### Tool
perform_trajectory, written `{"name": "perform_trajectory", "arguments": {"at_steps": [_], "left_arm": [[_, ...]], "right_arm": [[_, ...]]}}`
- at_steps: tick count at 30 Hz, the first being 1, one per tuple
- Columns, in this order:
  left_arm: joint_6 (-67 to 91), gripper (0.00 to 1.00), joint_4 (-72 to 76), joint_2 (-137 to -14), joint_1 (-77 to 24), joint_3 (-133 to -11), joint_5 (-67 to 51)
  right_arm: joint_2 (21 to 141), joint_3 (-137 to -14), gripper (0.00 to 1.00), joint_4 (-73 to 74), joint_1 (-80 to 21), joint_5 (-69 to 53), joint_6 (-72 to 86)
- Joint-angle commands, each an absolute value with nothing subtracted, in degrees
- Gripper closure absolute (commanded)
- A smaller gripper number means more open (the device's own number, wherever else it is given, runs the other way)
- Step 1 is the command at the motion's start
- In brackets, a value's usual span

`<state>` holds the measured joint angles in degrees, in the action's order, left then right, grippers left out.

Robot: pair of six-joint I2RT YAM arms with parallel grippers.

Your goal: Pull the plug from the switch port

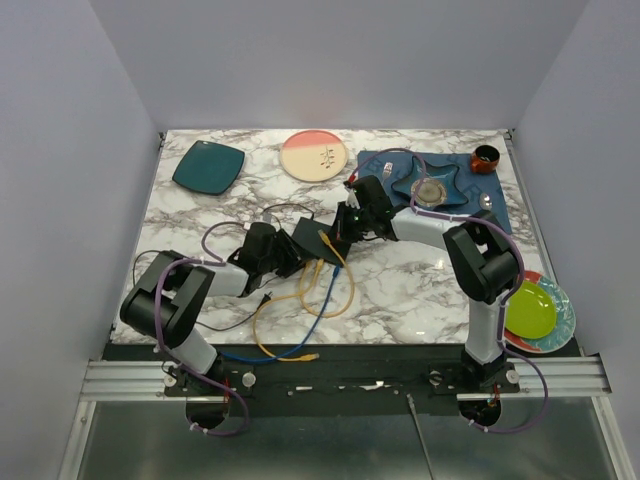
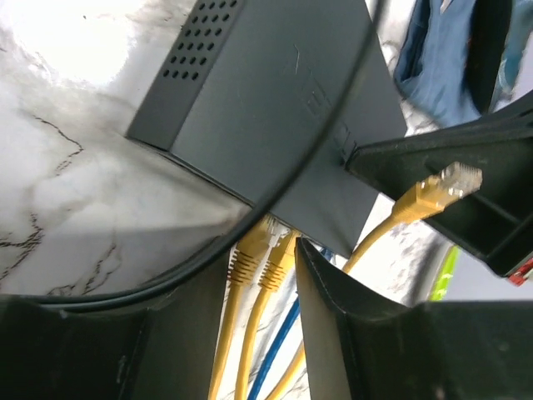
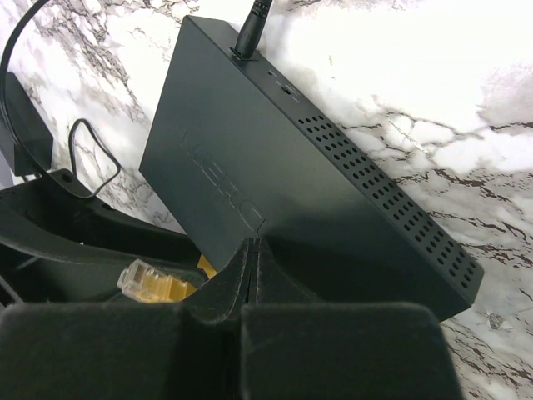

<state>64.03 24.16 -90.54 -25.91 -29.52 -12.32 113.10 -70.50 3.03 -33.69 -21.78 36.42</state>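
Observation:
The switch (image 1: 318, 243) is a flat matte-black box at mid-table; it also shows in the left wrist view (image 2: 275, 92) and the right wrist view (image 3: 275, 167). Two yellow plugs (image 2: 265, 254) sit side by side in its near edge. My left gripper (image 2: 262, 275) is closing around both, one finger on each side. A third yellow plug (image 2: 441, 185) hangs free over the switch, and also shows in the right wrist view (image 3: 150, 282). My right gripper (image 3: 254, 247) is shut and empty, its tips resting on the switch's top.
A black power cord (image 3: 250, 29) enters the switch's far edge. Yellow (image 1: 270, 330) and blue (image 1: 318, 300) cables loop toward the near edge. Behind are a teal plate (image 1: 208, 166), a pink plate (image 1: 314, 156), a blue cloth (image 1: 385, 165) and an orange cup (image 1: 486, 158). Green plates (image 1: 530, 310) lie right.

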Motion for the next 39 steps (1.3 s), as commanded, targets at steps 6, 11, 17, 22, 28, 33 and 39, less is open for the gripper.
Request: {"name": "perform_trajectory", "arguments": {"at_steps": [6,11,17,22,28,33,39], "left_arm": [[72.42,0.52,36.03,-94.22,-25.93,-24.79,-11.25],[75.32,0.49,43.23,-96.76,-25.23,-21.89,-12.65],[82.42,0.42,63.68,-104.92,-24.87,-17.06,-15.03],[84.73,0.44,69.61,-109.24,-24.7,-16.0,-15.82],[83.24,0.5,66.37,-109.16,-24.7,-17.48,-15.56],[81.39,0.55,60.57,-107.41,-24.7,-18.28,-14.24],[79.19,0.59,54.77,-105.21,-24.7,-19.51,-12.48]], "right_arm": [[114.52,-69.61,0.99,2.29,-33.93,-23.12,37.0],[115.14,-69.52,0.99,2.37,-33.93,-23.29,37.18],[115.22,-69.52,0.99,2.28,-33.93,-23.38,37.0],[115.22,-69.43,0.99,2.29,-33.93,-23.38,36.91],[115.4,-69.43,0.99,2.2,-33.93,-23.29,36.91],[115.66,-69.61,0.99,2.28,-33.93,-23.38,37.09],[115.93,-69.87,0.99,2.11,-33.93,-23.38,37.35]]}}
